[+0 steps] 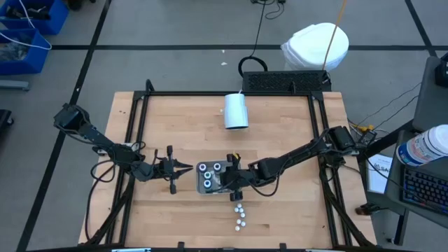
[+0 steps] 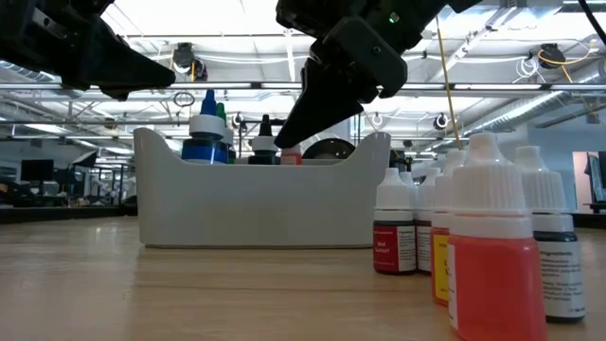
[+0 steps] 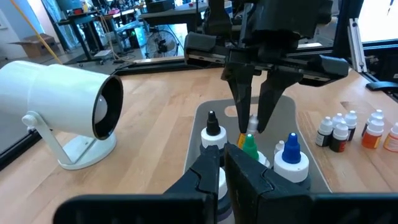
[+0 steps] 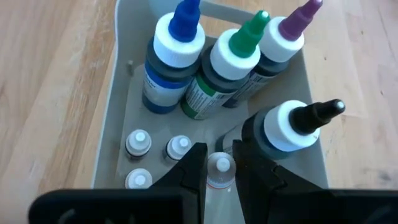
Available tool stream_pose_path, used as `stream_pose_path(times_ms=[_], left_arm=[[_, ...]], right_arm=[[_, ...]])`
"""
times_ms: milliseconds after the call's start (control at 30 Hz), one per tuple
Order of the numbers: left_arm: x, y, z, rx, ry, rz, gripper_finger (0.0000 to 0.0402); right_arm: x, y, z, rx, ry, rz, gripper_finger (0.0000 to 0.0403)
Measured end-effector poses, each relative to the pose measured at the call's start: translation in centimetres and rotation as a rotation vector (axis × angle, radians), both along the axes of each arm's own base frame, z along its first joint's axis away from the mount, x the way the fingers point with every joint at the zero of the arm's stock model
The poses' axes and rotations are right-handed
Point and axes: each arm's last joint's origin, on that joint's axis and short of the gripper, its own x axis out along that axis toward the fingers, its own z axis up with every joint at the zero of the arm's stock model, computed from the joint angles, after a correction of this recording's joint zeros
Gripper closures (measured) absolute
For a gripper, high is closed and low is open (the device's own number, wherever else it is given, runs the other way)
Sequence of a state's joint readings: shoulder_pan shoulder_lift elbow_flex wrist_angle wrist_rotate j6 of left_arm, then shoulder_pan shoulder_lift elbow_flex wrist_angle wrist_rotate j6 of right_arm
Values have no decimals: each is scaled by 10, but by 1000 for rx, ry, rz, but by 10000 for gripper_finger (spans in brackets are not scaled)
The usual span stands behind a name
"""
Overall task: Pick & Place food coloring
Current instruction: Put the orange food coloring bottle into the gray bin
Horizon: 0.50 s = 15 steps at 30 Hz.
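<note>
**Kid:** Where is your right gripper (image 4: 219, 152)?

**Helper:** Your right gripper is just above the grey plastic tray (image 2: 256, 204) in the middle of the wooden table (image 1: 280, 133). Its two dark fingers are squeezed onto a small clear bottle with a white cap (image 4: 221, 169). The bottle is held up off the tray's floor, just beside the big bottle with the black tip (image 4: 292, 127).

**Kid:** What else is in your tray?

**Helper:** You have three more big bottles close together at one end. One has a blue tip (image 4: 174, 50), one has a green tip (image 4: 236, 56) and one has a purple tip (image 4: 280, 43). A few more tiny white-capped bottles (image 4: 138, 143) stand in the tray next to the one you are holding.

**Kid:** And your left gripper (image 1: 183, 168)?

**Helper:** Your left gripper is just beside the tray and points at it. Its fingers are pressed together with nothing between them.

**Kid:** Are there bottles outside the tray?

**Helper:** Yes. A little bunch of small bottles with white caps (image 1: 240, 213) stands on the table near the tray, on the side close to the low camera. The one nearest the low camera holds red colour (image 2: 492, 256).

**Kid:** What is that big white thing?

**Helper:** It is a large white lamp standing on a round base at the far edge of your table, well apart from the tray.
</note>
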State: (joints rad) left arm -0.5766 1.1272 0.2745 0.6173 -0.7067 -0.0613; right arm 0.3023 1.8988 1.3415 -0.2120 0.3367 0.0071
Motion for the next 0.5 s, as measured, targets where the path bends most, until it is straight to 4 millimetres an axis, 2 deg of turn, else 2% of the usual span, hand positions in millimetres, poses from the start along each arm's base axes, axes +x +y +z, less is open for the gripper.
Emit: stream_pose_path(times_ms=[333,500], left_arm=[[0,0,0,6,2,-1,369],[0,0,0,15,3,-2,369]], right_arm=[[3,-8,0,36,-26,-54,350],[-3,-9,-13,48,-23,-63,351]])
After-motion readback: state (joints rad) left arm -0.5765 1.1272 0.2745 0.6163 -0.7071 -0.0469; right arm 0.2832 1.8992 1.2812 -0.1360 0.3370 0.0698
